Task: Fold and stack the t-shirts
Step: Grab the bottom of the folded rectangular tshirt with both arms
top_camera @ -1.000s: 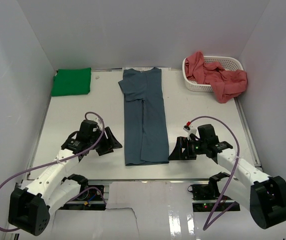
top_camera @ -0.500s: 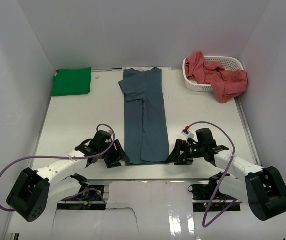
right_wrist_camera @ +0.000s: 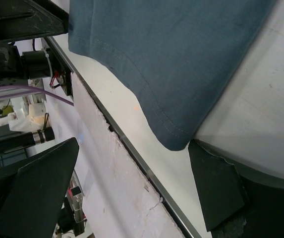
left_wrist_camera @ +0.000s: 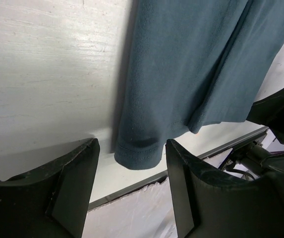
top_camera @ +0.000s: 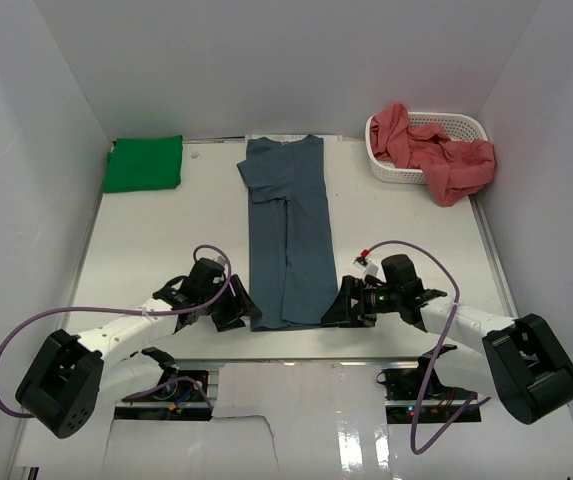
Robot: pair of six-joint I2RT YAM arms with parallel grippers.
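The slate blue t-shirt (top_camera: 288, 230) lies flat as a long narrow strip down the table's middle, sleeves folded in. My left gripper (top_camera: 247, 313) is open at its near left hem corner (left_wrist_camera: 137, 151), which lies between the fingers. My right gripper (top_camera: 334, 308) is open at the near right hem corner (right_wrist_camera: 176, 139); one finger (right_wrist_camera: 216, 186) touches the corner's edge. A folded bright green t-shirt (top_camera: 144, 163) lies at the far left. A salmon red t-shirt spills from the basket.
A white perforated basket (top_camera: 456, 128) stands at the far right by the wall. The table's near edge, a metal strip (right_wrist_camera: 132, 148), runs just below both hem corners. White walls close in the left, back and right.
Both grippers have moved inward and toward the near edge, from beside the shirt's lower sides to its two near hem corners. The shirt has not moved.
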